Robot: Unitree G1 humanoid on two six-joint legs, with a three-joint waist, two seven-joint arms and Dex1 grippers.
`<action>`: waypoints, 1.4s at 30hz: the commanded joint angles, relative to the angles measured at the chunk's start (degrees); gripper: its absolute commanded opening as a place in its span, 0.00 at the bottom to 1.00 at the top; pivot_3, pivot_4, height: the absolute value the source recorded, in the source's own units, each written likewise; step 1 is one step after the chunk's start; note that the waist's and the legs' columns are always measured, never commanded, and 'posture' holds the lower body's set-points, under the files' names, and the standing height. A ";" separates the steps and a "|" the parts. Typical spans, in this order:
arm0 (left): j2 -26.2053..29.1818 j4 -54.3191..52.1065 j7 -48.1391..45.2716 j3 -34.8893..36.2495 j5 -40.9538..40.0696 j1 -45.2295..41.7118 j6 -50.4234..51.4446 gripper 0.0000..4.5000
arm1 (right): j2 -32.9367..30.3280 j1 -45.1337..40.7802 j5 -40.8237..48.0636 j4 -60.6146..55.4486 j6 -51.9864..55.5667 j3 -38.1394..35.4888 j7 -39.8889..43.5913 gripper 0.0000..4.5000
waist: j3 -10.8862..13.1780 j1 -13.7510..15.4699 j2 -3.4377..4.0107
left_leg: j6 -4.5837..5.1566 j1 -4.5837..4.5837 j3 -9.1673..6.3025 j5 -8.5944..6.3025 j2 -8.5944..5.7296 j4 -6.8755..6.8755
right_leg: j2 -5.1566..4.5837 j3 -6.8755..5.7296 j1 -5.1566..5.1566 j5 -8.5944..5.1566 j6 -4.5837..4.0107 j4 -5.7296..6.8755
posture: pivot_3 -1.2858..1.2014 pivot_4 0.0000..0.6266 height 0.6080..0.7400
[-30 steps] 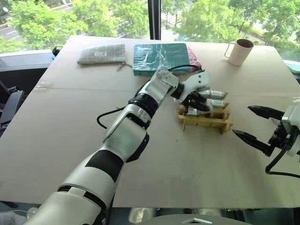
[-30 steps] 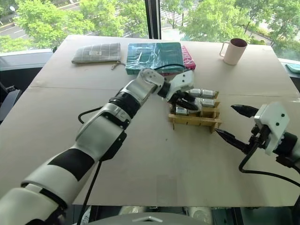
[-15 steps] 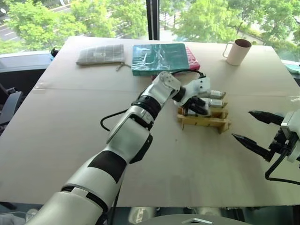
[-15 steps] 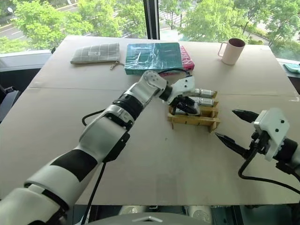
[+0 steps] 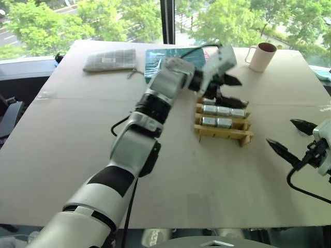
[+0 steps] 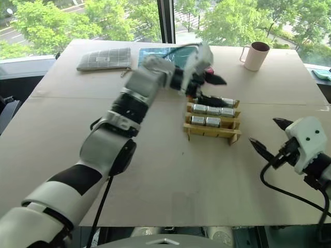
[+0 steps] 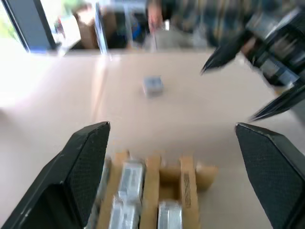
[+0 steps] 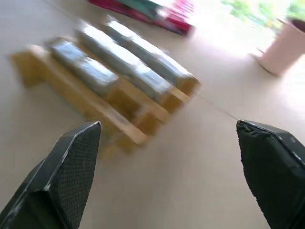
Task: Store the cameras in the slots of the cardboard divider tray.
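Observation:
The cardboard divider tray (image 5: 222, 133) lies right of the table's middle, with several silver cameras (image 5: 223, 110) seated in its slots. The rightmost slot of the near row looks bare. My left gripper (image 5: 242, 93) hovers open above the tray's far edge, pointing right with nothing between its fingers. In the left wrist view the tray (image 7: 153, 181) sits below that gripper (image 7: 171, 126), and one loose camera (image 7: 153, 86) lies on the table beyond. My right gripper (image 5: 279, 131) is open and empty, low over the table to the right of the tray (image 8: 119, 124).
A pink-and-white mug (image 5: 264, 56) stands at the far right. A teal flat package (image 5: 155, 58) and a grey checked pouch (image 5: 111, 59) lie along the far edge, near the window. A black cable hangs from my left arm.
My left gripper has opened and lifted from the tray's slots, uncovering the cameras there. My right gripper has drifted slightly to the right.

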 commanded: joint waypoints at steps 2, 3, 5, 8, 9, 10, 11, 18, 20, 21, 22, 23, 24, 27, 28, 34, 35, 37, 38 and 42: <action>3.71 -24.46 4.12 5.41 -12.41 16.35 14.97 0.98 | 0.87 -7.69 -5.47 8.65 6.97 1.95 -9.97 1.00 | -0.02 -0.41 0.15 | -0.07 0.08 0.00 0.04 0.01 -0.04 | 0.01 0.05 0.02 0.00 -0.01 0.05 | 0.52 0.24 1.00; 4.40 -27.88 5.47 5.77 -13.54 19.19 16.12 0.98 | 0.70 -9.78 -6.72 10.66 7.88 2.75 -11.40 1.00 | 0.05 -0.38 0.17 | -0.16 0.07 -0.02 0.09 0.02 -0.03 | 0.03 0.02 0.00 0.00 -0.01 0.10 | 0.52 0.24 1.00; 4.95 -33.38 8.72 5.74 -14.38 23.90 15.76 0.98 | 0.32 -14.28 -9.65 15.95 8.93 4.26 -14.33 1.00 | 0.12 -0.01 0.18 | -0.31 0.04 -0.10 0.19 0.02 -0.01 | 0.09 -0.01 0.02 0.00 -0.02 0.11 | 0.52 0.24 1.00; 4.71 -38.70 13.30 5.48 -15.16 29.03 14.87 0.98 | 0.62 -22.50 -11.82 26.31 10.70 6.38 -16.84 1.00 | 0.09 0.22 0.22 | -0.32 0.13 -0.10 0.20 -0.04 0.04 | 0.07 0.02 0.13 0.01 -0.03 0.11 | 0.52 0.24 1.00; 4.99 -39.82 14.03 4.59 -14.66 30.22 13.82 0.98 | 0.81 -24.58 -11.91 29.06 10.67 6.88 -16.67 1.00 | 0.08 0.26 0.22 | -0.31 0.14 -0.09 0.20 -0.07 0.05 | 0.05 0.05 0.15 0.01 -0.04 0.11 | 0.52 0.24 1.00; 5.19 -40.84 15.13 3.78 -14.19 31.47 13.04 0.98 | 0.96 -27.03 -12.35 32.51 10.57 7.50 -16.79 1.00 | 0.08 0.29 0.22 | -0.31 0.17 -0.07 0.20 -0.09 0.07 | 0.08 0.11 0.19 0.02 -0.05 0.11 | 0.52 0.24 1.00; 5.03 -41.73 16.33 3.48 -14.49 32.42 13.09 0.98 | 1.05 -29.29 -12.57 35.89 10.59 7.95 -16.68 1.00 | 0.08 0.24 0.22 | -0.31 0.18 -0.06 0.21 -0.10 0.07 | 0.08 0.13 0.20 0.03 -0.05 0.11 | 0.52 0.24 1.00; 5.52 -46.24 22.32 3.30 -17.14 36.15 13.58 0.98 | -0.18 -41.65 -14.98 57.42 6.97 10.79 -14.51 1.00 | 0.07 -0.39 0.24 | -0.29 0.15 -0.01 0.22 -0.08 0.05 | 0.29 0.22 0.15 0.14 0.06 0.10 | 0.52 0.24 1.00; 6.00 -47.08 23.27 2.77 -17.31 36.90 13.09 0.98 | -0.52 -44.11 -16.03 63.06 4.99 12.27 -13.19 1.00 | 0.08 -0.45 0.24 | -0.29 0.15 0.03 0.22 -0.08 -0.02 | 0.35 0.25 0.13 0.14 0.06 0.06 | 0.52 0.24 1.00; 6.21 -47.49 23.70 2.58 -17.55 37.20 13.05 0.98 | -0.61 -45.15 -16.48 65.50 4.23 12.90 -12.70 1.00 | 0.07 -0.45 0.24 | -0.29 0.15 0.05 0.22 -0.08 -0.04 | 0.36 0.25 0.12 0.13 0.06 0.05 | 0.52 0.24 1.00; 6.42 -47.93 24.13 2.46 -17.83 37.46 13.07 0.98 | -0.78 -45.98 -17.05 67.58 3.67 13.68 -12.19 1.00 | 0.08 -0.49 0.26 | -0.29 0.15 0.03 0.22 -0.08 -0.05 | 0.36 0.23 0.13 0.13 0.07 0.05 | 0.52 0.24 1.00; 6.61 -48.28 24.60 2.37 -18.08 37.64 13.07 0.98 | -0.89 -46.57 -17.38 69.11 3.24 14.19 -11.59 1.00 | 0.08 -0.46 0.27 | -0.29 0.15 0.06 0.22 -0.08 -0.07 | 0.38 0.27 0.12 0.13 0.07 0.03 | 0.52 0.24 1.00; 6.86 -48.57 25.04 2.37 -18.33 37.81 13.08 0.98 | -0.96 -46.99 -17.64 70.20 3.11 14.69 -11.05 1.00 | 0.08 -0.41 0.26 | -0.29 0.16 0.06 0.22 -0.08 -0.07 | 0.40 0.27 0.12 0.13 0.07 0.03 | 0.52 0.24 1.00; 7.51 -48.94 26.05 2.30 -18.87 38.17 12.88 1.00 | -1.30 -47.02 -18.22 71.33 3.07 15.58 -9.70 0.72 | 0.08 -0.39 0.26 | -0.29 0.16 0.06 0.22 -0.08 -0.06 | 0.38 0.27 0.13 0.13 0.08 0.04 | 0.52 0.24 1.00; 7.66 -49.00 26.27 2.26 -19.04 38.25 12.82 1.00 | -1.41 -46.80 -18.29 71.36 3.09 15.66 -9.37 0.64 | 0.08 -0.39 0.26 | -0.29 0.16 0.06 0.22 -0.08 -0.05 | 0.36 0.28 0.14 0.13 0.08 0.03 | 0.52 0.24 1.00; 7.09 -49.20 30.47 1.68 -19.45 38.03 13.69 1.00 | -3.28 -39.65 -16.87 59.17 3.56 14.51 -5.45 0.45 | 0.08 -0.19 0.26 | -0.29 0.16 0.01 0.21 -0.08 -0.04 | 0.28 0.26 0.15 0.13 0.08 0.02 | 0.52 0.24 1.00; 6.60 -49.17 31.68 1.79 -19.62 37.80 14.06 1.00 | -3.68 -37.45 -16.08 54.69 3.82 13.92 -4.22 0.45 | 0.07 -0.13 0.28 | -0.29 0.16 0.01 0.21 -0.07 -0.05 | 0.29 0.28 0.15 0.13 0.08 0.03 | 0.52 0.24 1.00; 5.34 -48.37 34.61 2.92 -22.02 36.28 18.04 1.00 | -5.45 -31.76 -15.52 43.77 4.56 13.06 -2.15 0.45 | 0.08 -0.13 0.32 | -0.30 0.13 -0.01 0.21 -0.07 -0.06 | 0.28 0.27 0.14 0.13 0.09 0.01 | 0.52 0.24 1.00; 5.02 -47.96 35.63 3.33 -22.98 35.46 19.81 1.00 | -6.05 -29.37 -15.06 38.93 4.91 12.54 -1.23 0.45 | 0.09 -0.17 0.33 | -0.30 0.11 -0.03 0.21 -0.07 -0.06 | 0.27 0.27 0.12 0.12 0.10 0.00 | 0.52 0.24 1.00; 2.85 -43.30 39.02 8.19 -32.64 29.98 32.41 1.00 | -7.54 -21.74 -11.70 17.76 1.31 10.61 4.38 0.45 | 0.11 -0.39 0.36 | -0.31 0.13 0.00 0.21 -0.05 -0.04 | 0.29 0.31 0.12 0.06 0.21 0.02 | 0.52 0.24 1.00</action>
